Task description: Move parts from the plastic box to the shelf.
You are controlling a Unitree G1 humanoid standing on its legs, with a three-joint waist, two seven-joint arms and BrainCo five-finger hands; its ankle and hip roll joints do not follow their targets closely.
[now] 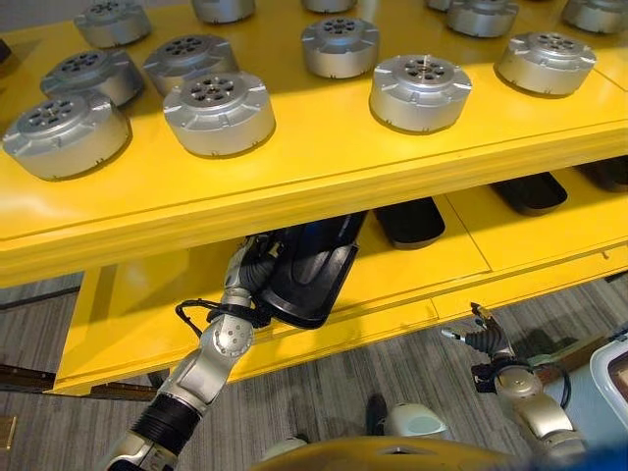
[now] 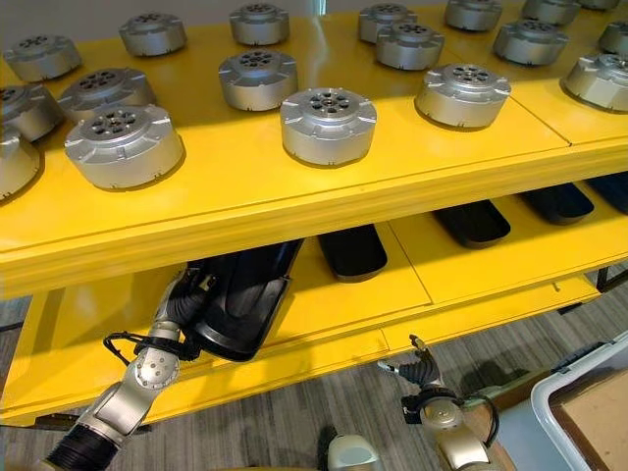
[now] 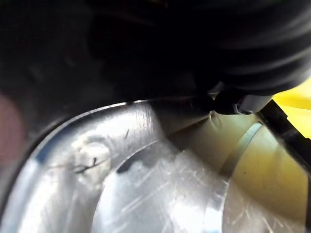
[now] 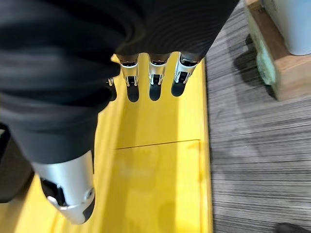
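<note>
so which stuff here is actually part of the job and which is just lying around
Part of the job:
- black part at the left hand, on the lower shelf
- other black parts already there
- plastic box, by the right hand

Just lying about:
- round silver parts on the top shelf

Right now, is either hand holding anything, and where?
Left hand is at the near end of a black tray on the lower shelf; grip hidden. Right hand holds nothing.

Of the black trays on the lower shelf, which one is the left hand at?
The black tray furthest to the robot's left. It alone juts out over the lower shelf's front edge, at the left hand; the other trays lie further back, untouched.
</note>
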